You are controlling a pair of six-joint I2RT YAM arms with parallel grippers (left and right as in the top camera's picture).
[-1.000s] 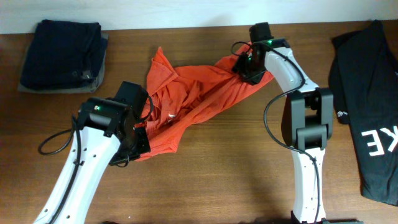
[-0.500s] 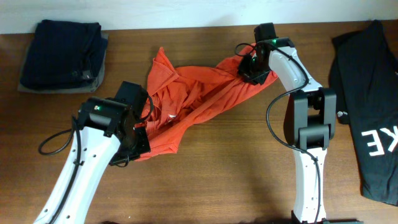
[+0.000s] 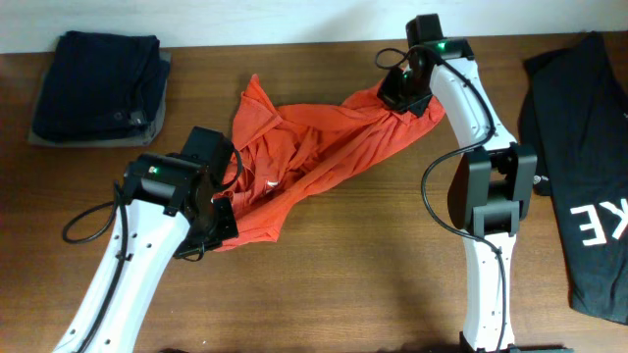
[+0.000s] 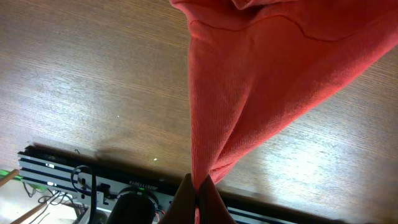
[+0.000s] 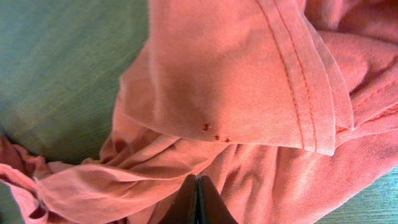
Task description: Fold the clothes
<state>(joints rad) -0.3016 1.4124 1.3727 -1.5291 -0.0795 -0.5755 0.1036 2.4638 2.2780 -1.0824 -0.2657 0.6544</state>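
Observation:
The red-orange T-shirt [image 3: 314, 147] lies bunched and stretched diagonally across the wooden table [image 3: 343, 284]. Its lettering is hidden in the folds. My left gripper [image 3: 222, 218] is at the shirt's near-left end. In the left wrist view this gripper [image 4: 198, 185] is shut on a hanging point of the fabric [image 4: 249, 74], lifted off the wood. My right gripper [image 3: 400, 96] is at the shirt's far-right end. In the right wrist view it [image 5: 196, 182] is shut, its tips empty just above the crumpled cloth [image 5: 217, 81] below a hemmed sleeve.
A folded pile of dark navy garments [image 3: 98, 83] sits at the far left corner. A black T-shirt with white letters [image 3: 584, 167] lies along the right side. The left wrist view shows the table's front edge with a rail and cables [image 4: 93, 180].
The right gripper's jaws have closed above the shirt's far-right end, and it has moved a little toward the far edge. The left arm has stayed still, holding its end.

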